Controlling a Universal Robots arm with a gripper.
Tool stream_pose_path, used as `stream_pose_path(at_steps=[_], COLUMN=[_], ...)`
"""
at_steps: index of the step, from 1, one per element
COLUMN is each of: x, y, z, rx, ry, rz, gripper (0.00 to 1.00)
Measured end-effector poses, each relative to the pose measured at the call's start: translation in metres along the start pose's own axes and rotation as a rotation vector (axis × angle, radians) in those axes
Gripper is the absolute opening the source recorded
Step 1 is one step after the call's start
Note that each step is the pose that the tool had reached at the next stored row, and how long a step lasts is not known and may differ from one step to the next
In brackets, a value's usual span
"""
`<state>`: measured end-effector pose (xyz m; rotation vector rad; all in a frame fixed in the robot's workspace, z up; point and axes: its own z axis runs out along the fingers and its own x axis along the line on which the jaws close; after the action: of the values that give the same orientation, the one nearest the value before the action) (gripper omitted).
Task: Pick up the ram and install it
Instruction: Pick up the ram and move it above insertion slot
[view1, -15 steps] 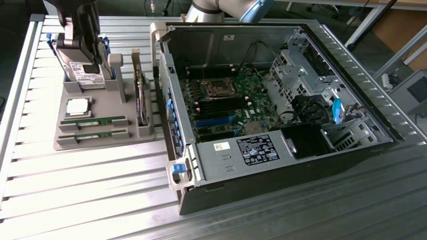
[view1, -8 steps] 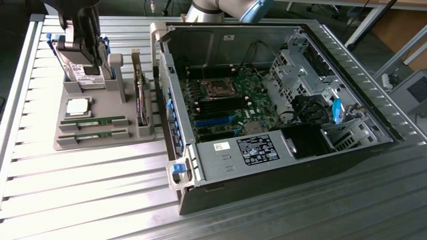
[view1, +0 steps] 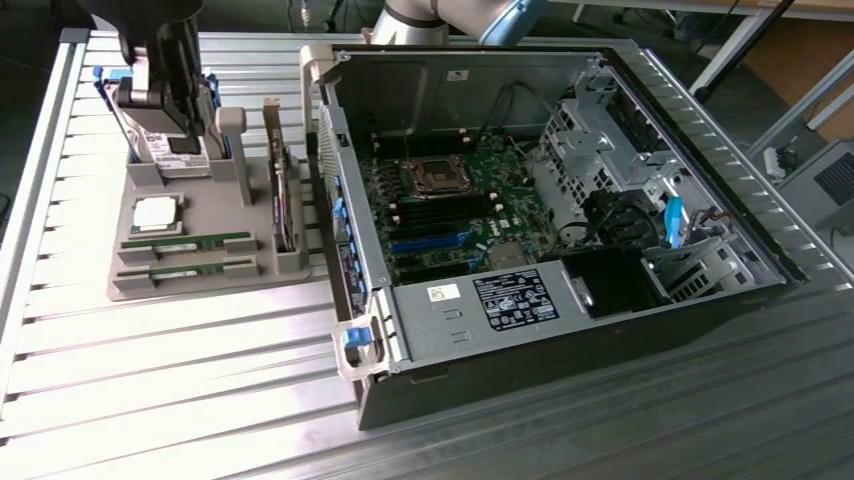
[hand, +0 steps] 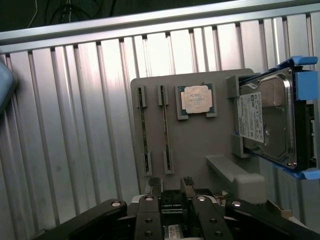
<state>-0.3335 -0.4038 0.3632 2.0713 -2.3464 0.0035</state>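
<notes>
Ram stick (view1: 187, 243) on edge in a slot of the grey tray (view1: 200, 290), untouched. Twin stick (view1: 187, 270) just beside it, parallel, in the next slot. Square silver chip (view1: 156, 212) lying flat near the pair, on the first stick's side.

Gripper (view1: 174, 125) open and holding nothing, raised over the tray's hard-drive end as seen from the exterior view, clear of both sticks. Hard drive (view1: 171, 150) in blue rails beneath it.

From the wrist: two fingertips (hand: 154, 184) spread apart, nothing clamped, with both sticks, the chip and the drive all in sight past them.

Dark card (view1: 280, 200) upright in a slot along the tray's edge nearest the computer case (view1: 747, 250). Case open, lying to the exterior view's right of the tray, motherboard (view1: 454, 200) exposed inside. Tray and case both on a table of metal slats (view1: 160, 380).
</notes>
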Motion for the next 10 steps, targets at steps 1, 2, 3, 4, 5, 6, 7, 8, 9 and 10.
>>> stream_pose_path(at_steps=[1, 2, 3, 4, 5, 6, 7, 8, 9, 10], x=[0.0001, 0.0002, 0.0003, 0.0003, 0.0003, 0.0004, 0.0004, 0.0005, 0.0005, 0.0005], y=[0.0000, 0.0000, 0.0001, 0.0001, 0.0002, 0.0002, 0.0002, 0.0002, 0.0002, 0.0003], z=[0.0005, 0.0013, 0.0021, 0.0024, 0.0028, 0.0036, 0.0039, 0.0042, 0.0048, 0.0053], rx=[0.0000, -0.0001, 0.0000, 0.0000, 0.0000, 0.0000, 0.0000, 0.0000, -0.0001, -0.0001], ry=[0.0000, 0.0000, 0.0000, 0.0000, -0.0001, 0.0000, 0.0001, 0.0000, 0.0001, 0.0000], rz=[0.000, 0.000, 0.000, 0.000, 0.000, 0.000, 0.000, 0.000, 0.000, 0.000], gripper=[0.29, 0.29, 0.29, 0.29, 0.29, 0.29, 0.29, 0.29, 0.29, 0.29])
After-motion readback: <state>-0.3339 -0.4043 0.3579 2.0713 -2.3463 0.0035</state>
